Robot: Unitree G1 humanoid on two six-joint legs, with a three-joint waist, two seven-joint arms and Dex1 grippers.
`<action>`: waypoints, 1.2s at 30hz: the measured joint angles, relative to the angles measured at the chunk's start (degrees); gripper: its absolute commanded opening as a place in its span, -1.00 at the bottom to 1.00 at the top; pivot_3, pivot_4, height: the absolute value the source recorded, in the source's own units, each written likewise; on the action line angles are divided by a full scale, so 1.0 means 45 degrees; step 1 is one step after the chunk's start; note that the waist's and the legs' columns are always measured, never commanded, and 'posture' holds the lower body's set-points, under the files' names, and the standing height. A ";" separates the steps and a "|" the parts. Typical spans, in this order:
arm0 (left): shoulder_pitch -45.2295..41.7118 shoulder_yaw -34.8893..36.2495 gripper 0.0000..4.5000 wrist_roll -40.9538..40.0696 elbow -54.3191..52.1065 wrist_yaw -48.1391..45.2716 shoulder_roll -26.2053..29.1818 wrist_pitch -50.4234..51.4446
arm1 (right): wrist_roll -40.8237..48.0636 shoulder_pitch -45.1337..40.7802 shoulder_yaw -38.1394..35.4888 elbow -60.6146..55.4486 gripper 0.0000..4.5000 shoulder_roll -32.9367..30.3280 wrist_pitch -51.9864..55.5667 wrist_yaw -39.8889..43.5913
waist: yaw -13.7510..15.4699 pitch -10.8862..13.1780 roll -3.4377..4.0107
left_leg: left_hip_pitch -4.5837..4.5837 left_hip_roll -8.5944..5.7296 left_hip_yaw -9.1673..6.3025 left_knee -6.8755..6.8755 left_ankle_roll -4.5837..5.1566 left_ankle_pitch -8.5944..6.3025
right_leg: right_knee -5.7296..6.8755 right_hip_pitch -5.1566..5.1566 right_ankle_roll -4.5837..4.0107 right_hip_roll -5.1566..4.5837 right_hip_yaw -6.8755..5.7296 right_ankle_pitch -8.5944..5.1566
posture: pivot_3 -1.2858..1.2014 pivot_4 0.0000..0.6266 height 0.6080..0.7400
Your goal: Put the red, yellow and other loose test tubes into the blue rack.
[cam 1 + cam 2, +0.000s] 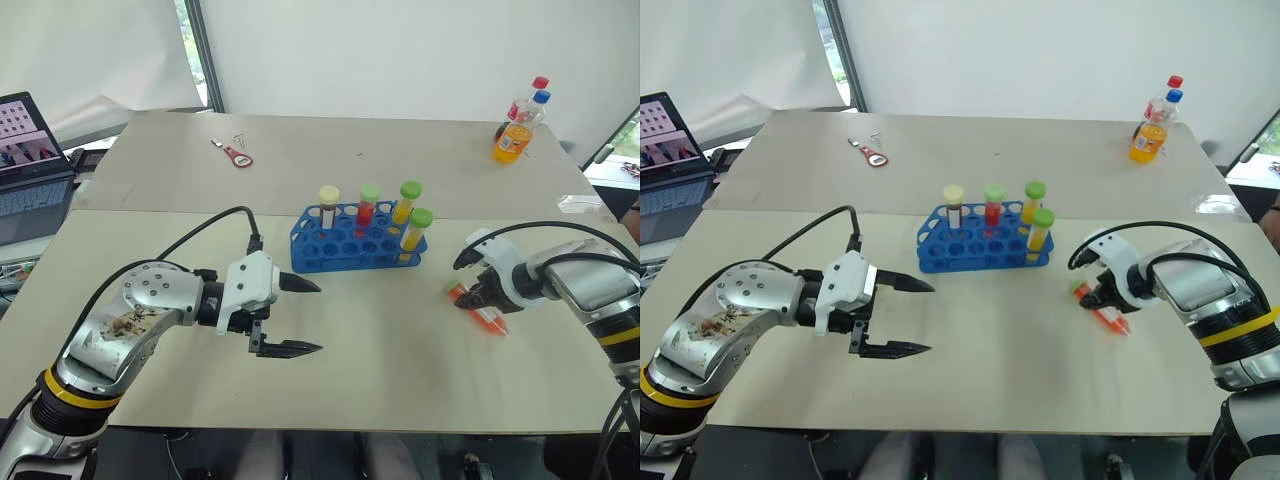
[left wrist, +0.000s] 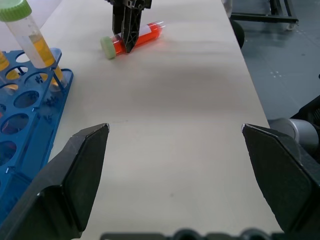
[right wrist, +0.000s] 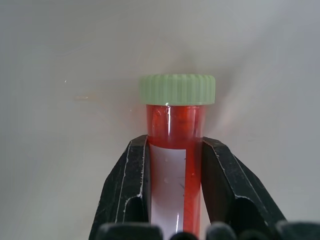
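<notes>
Fingers [image 2: 85, 175] of the left gripper [image 1: 296, 316] are spread wide with nothing between them, held above bare table [image 1: 380, 390] nearer than the blue rack [image 1: 355, 240] and to its left, pointing toward the right. On the rack's right side, slightly nearer than it, the right gripper [image 1: 1102, 297] is seen clamped across a red-filled tube with a green cap [image 3: 176, 125] that lies on its side on the table; in the right wrist view both black fingers [image 3: 125, 190] press against the tube's body just below the cap, and a white label is seen on the tube between them. The rack stands upright near the table's middle, and four tubes are held upright in it: a cream-capped tube [image 1: 328, 205] at its left end, a green-capped red tube [image 1: 368, 205] beside it, and two green-capped yellow tubes [image 1: 405, 203] [image 1: 416, 232] at its right end. Beyond the rack and to its left, a red-handled bottle opener [image 1: 234, 153] lies on the far table. Farthest away, beyond the rack to its right, an orange soda bottle [image 1: 514, 135] stands near the far edge.
</notes>
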 measured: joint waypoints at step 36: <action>0.0826 0.2558 1.00 -0.1157 0.1922 0.0930 -0.0903 -0.0508 | -0.2245 0.2479 -0.4246 0.1019 -0.56 1.0902 -1.4282 -0.7453 | -0.0125 -0.0008 -0.0013 | 0.0047 -0.0007 -0.0091 -0.0008 -0.0026 0.0014 | 0.0155 0.0005 -0.0005 -0.0006 -0.0012 0.0008 | 0.03 -0.52 1.00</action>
